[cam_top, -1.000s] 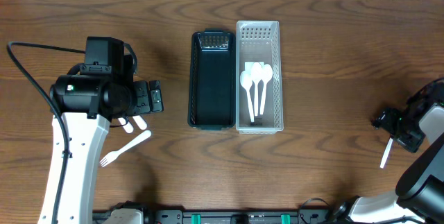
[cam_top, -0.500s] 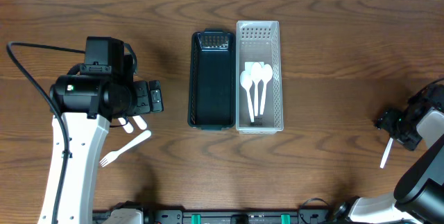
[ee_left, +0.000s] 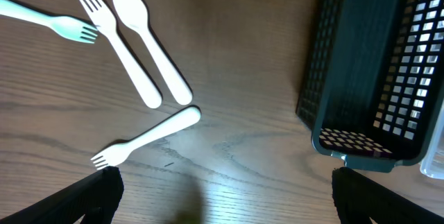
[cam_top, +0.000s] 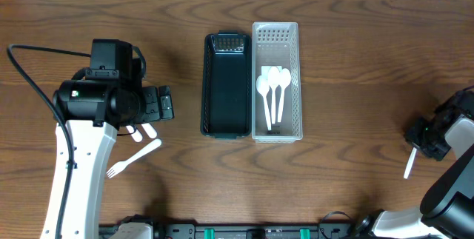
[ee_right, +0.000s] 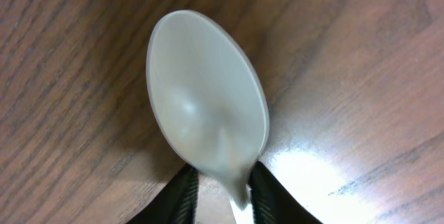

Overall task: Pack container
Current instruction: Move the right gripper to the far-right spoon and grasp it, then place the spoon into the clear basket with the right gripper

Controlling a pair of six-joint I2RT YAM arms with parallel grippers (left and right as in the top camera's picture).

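Observation:
A white spoon (ee_right: 208, 106) lies on the wood at the far right, its handle (cam_top: 409, 166) sticking out toward the front edge. My right gripper (ee_right: 223, 189) is closing on its neck, a black finger (ee_right: 182, 195) close on each side. The black container (cam_top: 206, 83) holds nothing I can see. The white container (cam_top: 298, 83) beside it holds three white spoons (cam_top: 272, 95). My left gripper (ee_left: 222, 207) hangs wide open over bare wood. Beyond it lie a fork (ee_left: 146, 137), a second fork (ee_left: 118, 44), a spoon (ee_left: 149, 44) and a third fork (ee_left: 48, 19).
The black container's near end (ee_left: 361, 144) shows at the right of the left wrist view. The left arm's white link (cam_top: 78, 172) runs along the table's left side, with a black cable (cam_top: 29, 83) looping behind it.
The right gripper's fingers have closed in on the spoon's neck, and the gripper has stayed in place. The left arm and the cutlery near it have not moved.

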